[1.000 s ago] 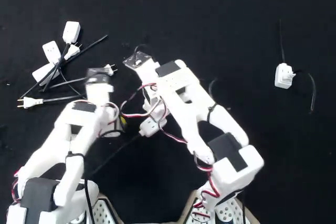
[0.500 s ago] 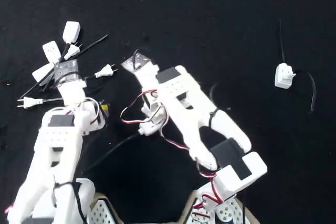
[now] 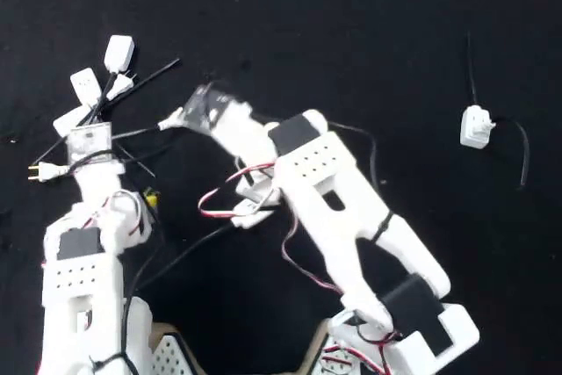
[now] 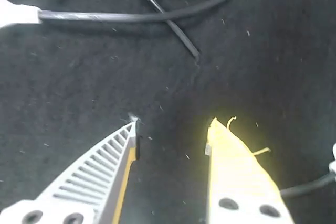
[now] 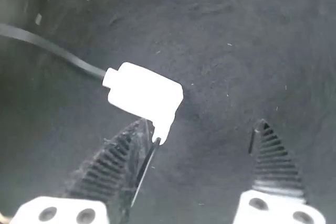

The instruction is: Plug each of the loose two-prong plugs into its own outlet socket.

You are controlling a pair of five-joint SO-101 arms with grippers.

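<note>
Since a second ago my left arm (image 3: 83,252) has swung off the middle of the black table (image 3: 369,50) and drawn back toward the tangle on my left. My right arm (image 3: 325,182) has risen a little and barely moved sideways.

My right gripper (image 5: 205,127) hangs low over the cloth with its jaws spread wide and nothing between them. My left gripper (image 4: 170,124) is parted too, more narrowly, and is also empty.

A cluster of white sockets (image 3: 86,85) lies close beyond my left jaws, which I judge is why that arm has gone there. Another socket (image 3: 475,126) sits well apart from both grippers.

The white plug (image 5: 143,94) I am after lies just past the tip of one right jaw, outside the gap rather than inside it. I reckon the wide spread is meant to straddle its body, but I am offset. I would have to slide sideways until both jaws flank it before closing.

Ahead of my left tips two black cords (image 4: 157,17) cross, and a white end (image 4: 13,11), likely another plug, lies off to one side. The plug's own cord (image 5: 52,51) trails away from my right jaws, so it should not foul a grip.

Its prong (image 5: 164,129) points back toward me, right beside that jaw's tip.
</note>
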